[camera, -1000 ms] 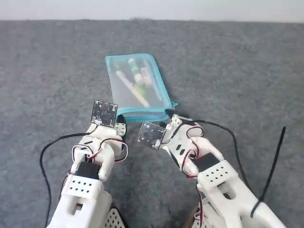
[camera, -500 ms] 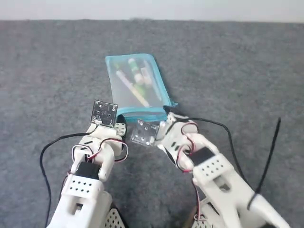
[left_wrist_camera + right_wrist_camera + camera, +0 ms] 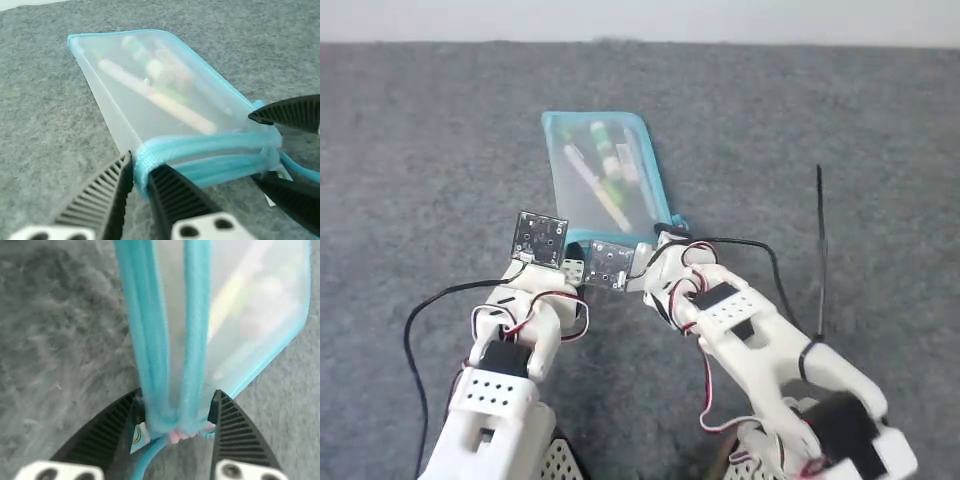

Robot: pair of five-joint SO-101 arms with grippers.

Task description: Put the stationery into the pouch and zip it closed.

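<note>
High view: one pouch (image 3: 605, 185), translucent with teal trim, lies flat on the grey counter (image 3: 840, 120) just beyond the two arms, its zipper edge (image 3: 210, 150) toward them.

Contents: stationery (image 3: 605, 180) inside, seen through the frosted wall. One long pale pen and a few shorter green and white pieces; exact count not readable.

Left wrist view: left end effector (image 3: 140, 167) is clenched on one corner of the zipper edge, teal trim pinched between both fingers.

Right wrist view: right end effector (image 3: 176, 405) is closing on the opposite end of that edge, bunched teal trim between both fingers. A small pink bit sits at the bunch, too blurred to identify.

Two teal bands run side by side along the edge; joined or apart, cannot tell.
</note>
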